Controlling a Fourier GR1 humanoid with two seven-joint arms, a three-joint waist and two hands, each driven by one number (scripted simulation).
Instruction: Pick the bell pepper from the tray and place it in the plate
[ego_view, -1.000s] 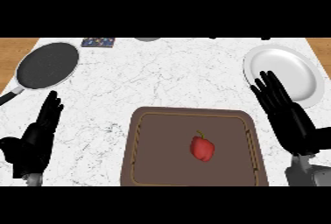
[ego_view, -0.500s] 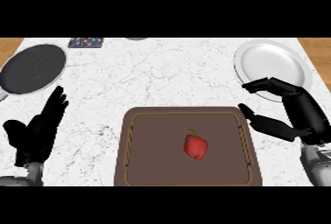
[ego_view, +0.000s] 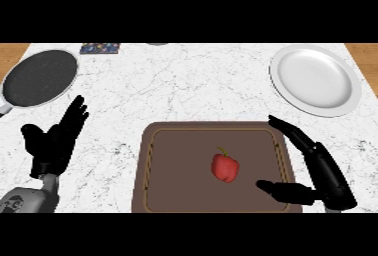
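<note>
A red bell pepper (ego_view: 225, 167) with a short green stem lies in the middle of the brown tray (ego_view: 170, 150). My right hand (ego_view: 319, 172) hovers over the tray's right edge, open, fingers straight and pointing up-left, thumb stretched toward the pepper but apart from it. A white plate (ego_view: 315, 80) sits at the back right, with nothing on it. My left hand (ego_view: 55, 140) rests open at the left of the tray, fingers up.
A black frying pan (ego_view: 38, 77) lies at the back left. A small dark patterned object (ego_view: 100, 48) sits at the counter's far edge. The wooden floor shows beyond the counter's corners.
My right hand has come down and left from near the plate to the tray's right edge, close to the pepper. The view has shifted slightly. The pepper has not moved.
</note>
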